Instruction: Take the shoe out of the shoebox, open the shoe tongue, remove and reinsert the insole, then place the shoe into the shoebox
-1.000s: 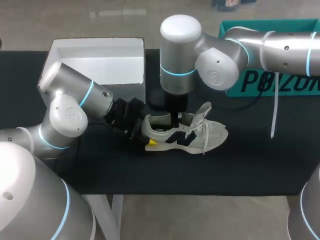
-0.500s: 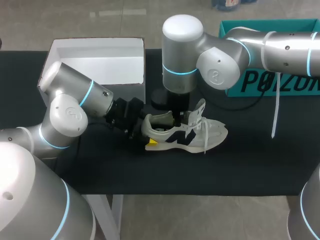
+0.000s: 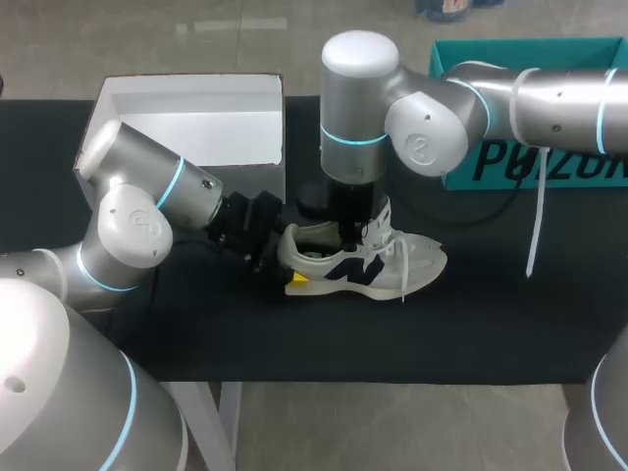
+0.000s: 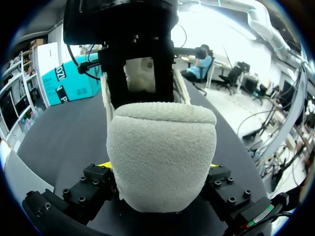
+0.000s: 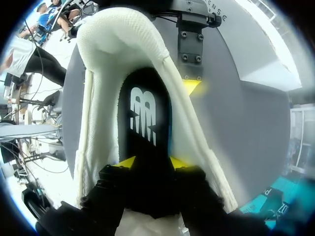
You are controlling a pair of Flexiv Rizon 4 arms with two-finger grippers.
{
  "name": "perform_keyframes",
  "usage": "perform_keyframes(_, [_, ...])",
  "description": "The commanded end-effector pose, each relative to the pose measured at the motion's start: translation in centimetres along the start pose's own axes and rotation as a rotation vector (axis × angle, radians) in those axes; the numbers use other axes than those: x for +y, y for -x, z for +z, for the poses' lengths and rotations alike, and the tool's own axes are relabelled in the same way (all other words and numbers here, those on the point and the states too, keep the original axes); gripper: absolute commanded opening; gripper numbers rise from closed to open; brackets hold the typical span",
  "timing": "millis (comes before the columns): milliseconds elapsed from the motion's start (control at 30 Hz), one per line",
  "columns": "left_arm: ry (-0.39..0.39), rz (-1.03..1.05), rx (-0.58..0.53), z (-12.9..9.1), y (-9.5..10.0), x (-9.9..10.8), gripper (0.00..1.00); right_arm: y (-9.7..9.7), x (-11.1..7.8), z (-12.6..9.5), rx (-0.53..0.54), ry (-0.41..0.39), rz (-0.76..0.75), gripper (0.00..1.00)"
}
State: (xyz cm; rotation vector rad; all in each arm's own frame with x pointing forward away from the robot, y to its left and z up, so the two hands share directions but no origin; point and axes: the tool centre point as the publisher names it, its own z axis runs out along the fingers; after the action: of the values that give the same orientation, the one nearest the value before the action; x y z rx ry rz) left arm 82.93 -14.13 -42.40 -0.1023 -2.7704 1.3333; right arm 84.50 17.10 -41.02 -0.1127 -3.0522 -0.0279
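Observation:
A white and navy shoe (image 3: 412, 263) lies on its sole on the black table, toe to the right. My left gripper (image 3: 287, 257) clamps its padded heel (image 4: 162, 152) from both sides, one yellow tip (image 4: 104, 165) showing beside it. My right gripper (image 3: 345, 234) points straight down into the shoe's mouth, just behind the raised tongue (image 3: 378, 214). In the right wrist view the fingers of that gripper (image 5: 154, 162) stand apart over the black insole (image 5: 145, 113), which lies flat inside the shoe. The open white shoebox (image 3: 186, 80) stands behind my left arm.
A teal box (image 3: 549, 162) sits at the back right under my right arm. A white strap (image 3: 536, 221) hangs from that arm. Bare black table lies in front of the shoe and to its right.
My right gripper's fingers have parted. The tongue has swung back from leaning toward the toe to nearly upright. The left gripper and shoe have stayed put.

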Motion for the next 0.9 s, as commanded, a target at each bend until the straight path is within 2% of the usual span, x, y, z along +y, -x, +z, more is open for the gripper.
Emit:
perform_keyframes(33, [0.0, 0.002, 0.001, 0.2, -0.1, 0.1, 0.0, 0.3, 0.3, 1.9, 0.043, 0.009, 0.004, 0.43])
perform_keyframes(167, [0.0, 0.002, 0.001, 0.2, -0.1, 0.1, 0.0, -0.6, 0.4, 3.1, 0.081, 0.007, -0.003, 0.41])
perform_keyframes(200, [0.0, 0.002, 0.001, 0.2, -0.1, 0.1, 0.0, -0.9, 0.4, 3.1, 0.089, 0.011, -0.005, 0.37])
perform_keyframes(233, [0.0, 0.002, 0.001, 0.2, -0.1, 0.1, 0.0, -1.2, 0.3, 3.2, 0.093, 0.011, -0.005, 0.31])
perform_keyframes(300, [0.0, 0.002, 0.001, 0.2, -0.1, 0.1, 0.0, -1.5, 0.0, 3.2, 0.121, 0.036, 0.006, 0.0])
perform_keyframes(367, [0.0, 0.002, 0.001, 0.2, -0.1, 0.1, 0.0, -1.8, -0.3, 3.1, 0.166, 0.048, 0.034, 0.0])
perform_keyframes(433, [0.0, 0.002, 0.001, 0.2, -0.1, 0.1, 0.0, -2.1, -0.9, 3.0, 0.234, 0.097, 0.064, 0.0])
perform_keyframes(533, [0.0, 0.002, 0.001, 0.2, -0.1, 0.1, 0.0, -2.4, -1.6, 2.6, 0.298, 0.113, 0.073, 0.0])
perform_keyframes(700, [0.0, 0.002, 0.001, 0.2, -0.1, 0.1, 0.0, -1.8, -2.7, 0.8, 0.293, 0.183, 0.117, 0.0])
perform_keyframes(900, [0.0, 0.002, 0.001, 0.2, -0.1, 0.1, 0.0, -1.0, -3.0, -1.8, 0.241, 0.193, 0.113, 0.0])
